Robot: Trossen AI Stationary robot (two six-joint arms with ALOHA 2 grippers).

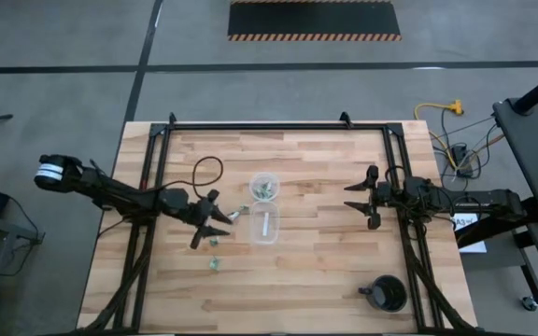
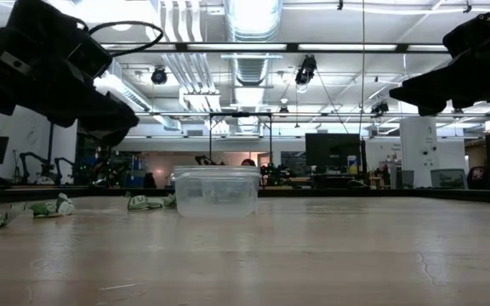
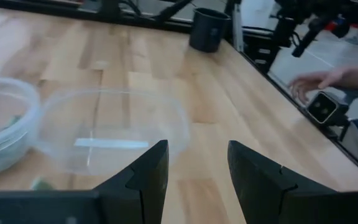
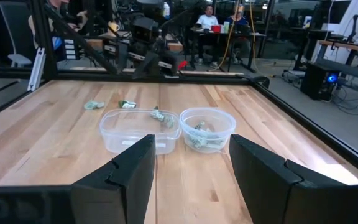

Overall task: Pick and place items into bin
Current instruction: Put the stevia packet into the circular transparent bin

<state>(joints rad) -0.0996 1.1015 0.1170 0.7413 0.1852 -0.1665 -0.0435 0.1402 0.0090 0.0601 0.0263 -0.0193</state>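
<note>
Green items [image 1: 215, 264] lie just beside the left gripper [image 1: 215, 220], jaws open, empty

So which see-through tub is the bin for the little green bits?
Find the wooden table and look near its middle, where two clear tubs touch. The bin is the round one, on the side farther from the black cup. It already holds green bits, while the rectangular tub beside it holds only a white strip.

A robotics lab: exposed ceiling ducts [image 2: 253, 21], monitors [image 2: 332, 153] on desks, people seated at a far table [image 4: 219, 32], and a hazard-striped floor mat [image 1: 314, 20].
</note>
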